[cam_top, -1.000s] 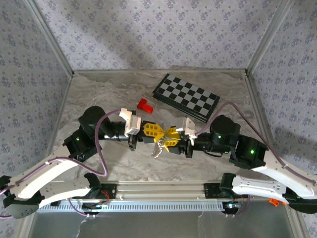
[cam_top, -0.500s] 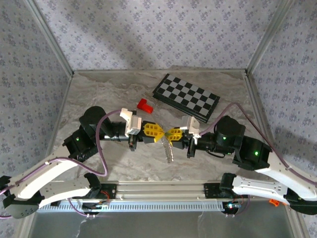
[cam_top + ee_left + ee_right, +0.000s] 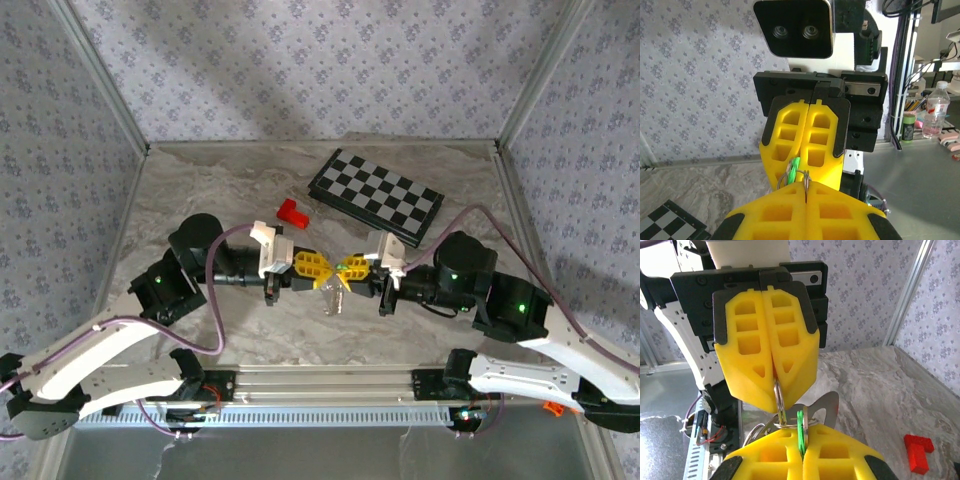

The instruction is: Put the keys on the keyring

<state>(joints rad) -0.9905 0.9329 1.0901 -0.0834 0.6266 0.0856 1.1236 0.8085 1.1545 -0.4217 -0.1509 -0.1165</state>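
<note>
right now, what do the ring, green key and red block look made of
Ring: thin, silvery, shiny, likely metal.
Green key: bright, smooth edge, probably plastic.
Red block: matte, uniform colour, likely plastic.

1. The keys [image 3: 800, 426]: a small bright green piece is seen edge-on and upright, clamped in the seam of the right gripper [image 3: 802, 447] and raised off the table
2. The keyring [image 3: 778, 399]: a thin silvery metal loop is pinched at its top by the left gripper [image 3: 774, 381] and hangs just beside the green piece
</note>
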